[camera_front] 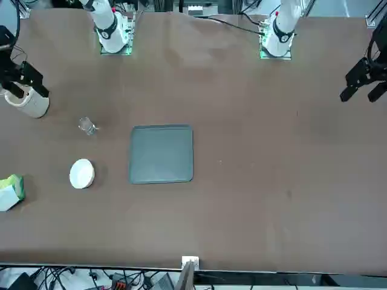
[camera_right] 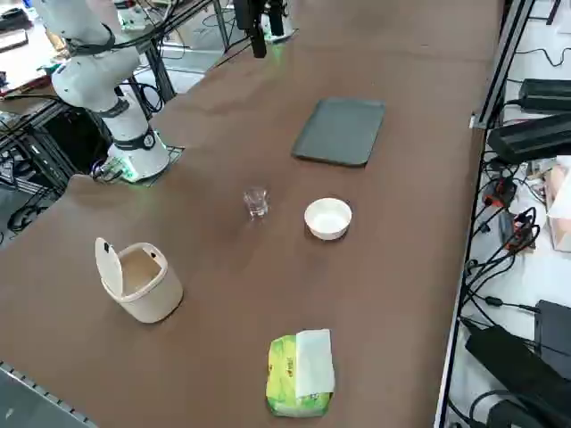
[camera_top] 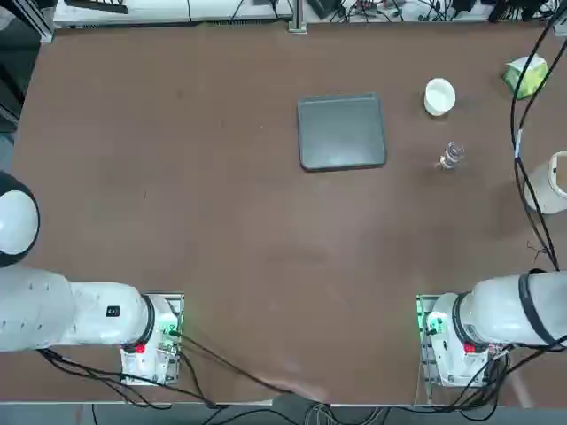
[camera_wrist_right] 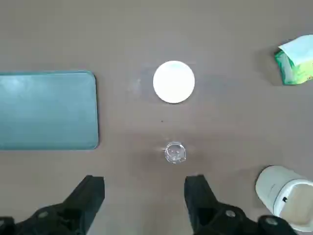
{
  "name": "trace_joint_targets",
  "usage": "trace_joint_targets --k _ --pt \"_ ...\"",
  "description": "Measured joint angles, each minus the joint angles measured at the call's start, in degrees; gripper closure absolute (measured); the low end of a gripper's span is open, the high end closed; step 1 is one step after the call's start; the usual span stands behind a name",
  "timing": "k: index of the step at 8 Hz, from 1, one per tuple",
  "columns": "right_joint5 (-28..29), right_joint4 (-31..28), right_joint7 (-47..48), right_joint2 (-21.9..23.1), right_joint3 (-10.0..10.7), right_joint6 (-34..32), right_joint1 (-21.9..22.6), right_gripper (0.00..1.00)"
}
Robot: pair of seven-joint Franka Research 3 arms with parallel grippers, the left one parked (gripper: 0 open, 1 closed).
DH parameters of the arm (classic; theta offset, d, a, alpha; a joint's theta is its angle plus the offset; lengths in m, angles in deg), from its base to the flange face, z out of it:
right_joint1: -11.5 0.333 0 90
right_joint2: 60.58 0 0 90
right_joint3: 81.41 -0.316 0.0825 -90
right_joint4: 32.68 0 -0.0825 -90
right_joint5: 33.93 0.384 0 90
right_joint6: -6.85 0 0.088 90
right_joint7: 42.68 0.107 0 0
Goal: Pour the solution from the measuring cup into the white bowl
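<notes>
the right gripper [camera_wrist_right: 144, 196] hangs high above the brown table [camera_top: 177, 195], fingers spread wide and empty. the measuring cup [camera_wrist_right: 175, 152] stands upright on the table, near the white bowl [camera_wrist_right: 173, 82] but apart from it. the grey tray [camera_wrist_right: 46, 110] lies off to one side of both.

Clear glinting measuring cup [camera_wrist_right: 175, 152] — smooth white bowl [camera_wrist_right: 173, 82] — matt brown table [camera_wrist_right: 146, 29].

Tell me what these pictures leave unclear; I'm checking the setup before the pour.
- Liquid in the measuring cup: too small and clear in every view.
- Right end effector, open above the table: its fingers show best in the wrist view.
- White bowl contents: looks plain pale inside.
</notes>
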Motion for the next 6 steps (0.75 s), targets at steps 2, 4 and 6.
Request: trace_joint_targets --k 2,4,6 --pt "0.00 0.06 -0.02 -0.11 0.00 0.01 0.03 0.00" --pt "0.00 0.32 0.38 -0.10 0.00 0.01 0.05 0.00" --pt "-1.58 0.29 6.69 -0.33 -0.08 -0.02 0.78 0.00"
